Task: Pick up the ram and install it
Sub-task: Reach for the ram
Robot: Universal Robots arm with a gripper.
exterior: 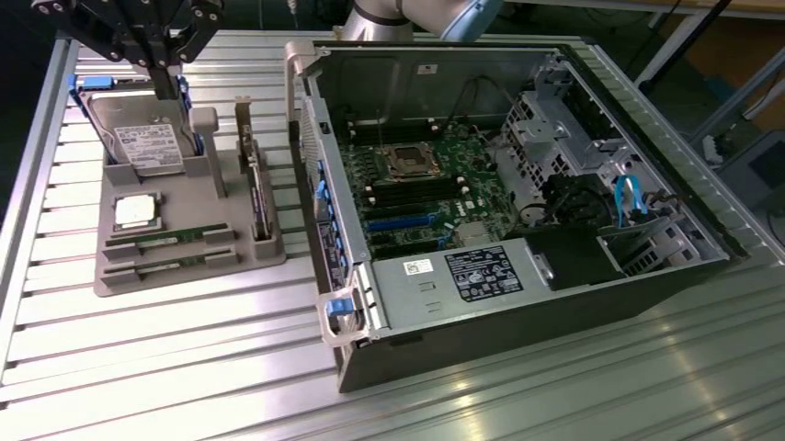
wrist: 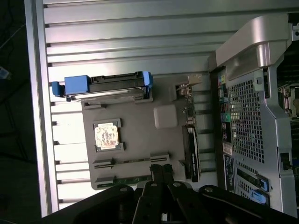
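Wrist view: pincer [wrist: 161, 169] seemingly near ram [wrist: 128, 178]

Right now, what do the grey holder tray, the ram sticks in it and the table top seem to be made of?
Tray: probably plastic, matte grey, with moulded or printed-looking slots and posts.
Ram sticks: green circuit board by the colour, lying in their slots; finer detail is hard to tell.
Table top: likely aluminium, silver ribbed slats that catch bright reflections.

text: none was legible | drive [exterior: 123, 124] at tray's [exterior: 184, 278] far edge: white label [exterior: 150, 147], print unreadable | power supply [exterior: 411, 287] at case's [exterior: 516, 342] near edge: black label [exterior: 481, 273], white print unreadable | case wall: small white sticker [exterior: 427, 68], unreadable
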